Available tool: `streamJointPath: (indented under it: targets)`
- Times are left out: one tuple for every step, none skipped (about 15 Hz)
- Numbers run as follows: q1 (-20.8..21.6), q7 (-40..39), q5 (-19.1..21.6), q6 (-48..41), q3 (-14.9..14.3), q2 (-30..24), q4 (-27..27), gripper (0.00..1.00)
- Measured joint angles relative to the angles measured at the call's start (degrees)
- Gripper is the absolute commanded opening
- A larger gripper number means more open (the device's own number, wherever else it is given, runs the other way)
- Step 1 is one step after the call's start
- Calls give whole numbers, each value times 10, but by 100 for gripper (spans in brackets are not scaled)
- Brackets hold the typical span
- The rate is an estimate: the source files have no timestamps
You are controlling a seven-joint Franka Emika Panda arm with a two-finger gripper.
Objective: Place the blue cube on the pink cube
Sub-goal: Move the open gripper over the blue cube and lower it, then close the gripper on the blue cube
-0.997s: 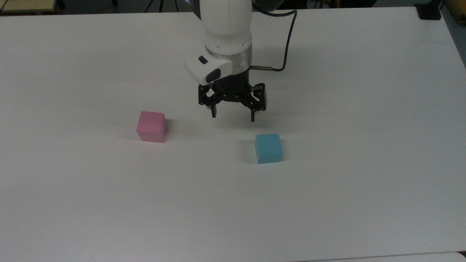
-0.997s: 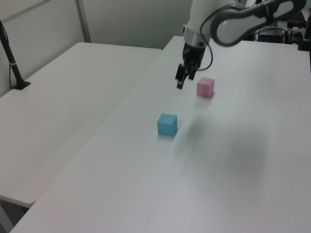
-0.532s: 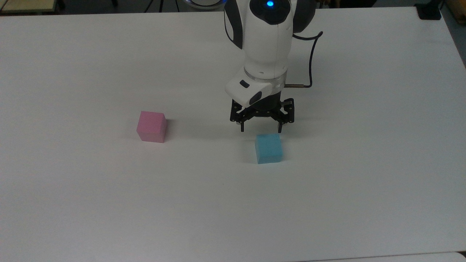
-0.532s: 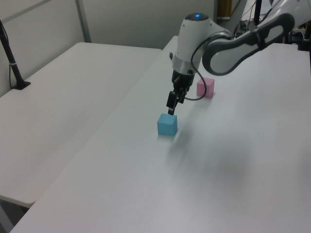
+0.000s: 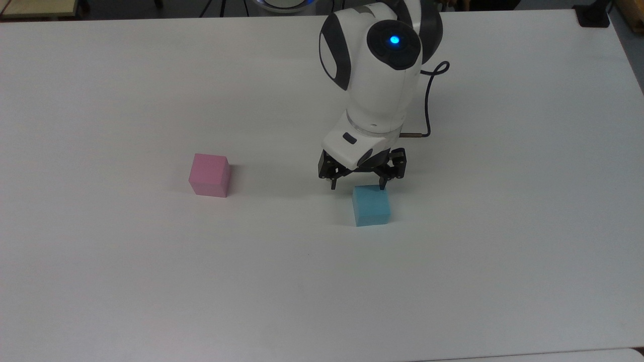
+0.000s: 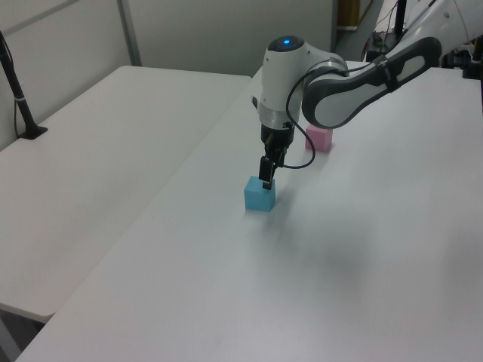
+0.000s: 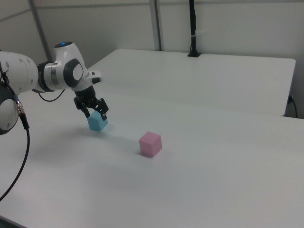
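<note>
The approach to the blue cube (image 5: 371,205), at the top view's centre, is in hand. The gripper (image 5: 358,187) is held open above it. The pink cube (image 5: 210,174) sits centre-left, well apart. Lowering and closing are judged next.

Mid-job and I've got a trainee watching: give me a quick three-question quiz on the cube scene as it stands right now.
1. True or false: the blue cube already sits on the pink cube.
2. The gripper is: A) shut on the blue cube; B) open just above the blue cube; C) open above the pink cube.
3. In the top view, on which side of the blue cube does the pink cube lie?

Key
1. False: both cubes rest on the white table, apart from each other.
2. B: the fingers are spread, and the left view shows the gripper at the blue cube's top.
3. On the top view's left.
</note>
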Motion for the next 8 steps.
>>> streamJointPath:
  targets:
    - [2,0,0,-14,0,0,8,100]
    - [4,-1,0,-24,2,0,18,100]
    - [4,-2,0,-26,5,0,22,100]
    - [4,-2,0,-26,8,0,23,100]
    - [5,-2,0,-26,11,1,23,100]
    - [7,-2,0,-26,13,2,23,100]
    - [10,-2,0,-26,13,5,23,100]
    - [13,-2,0,-26,14,8,24,100]
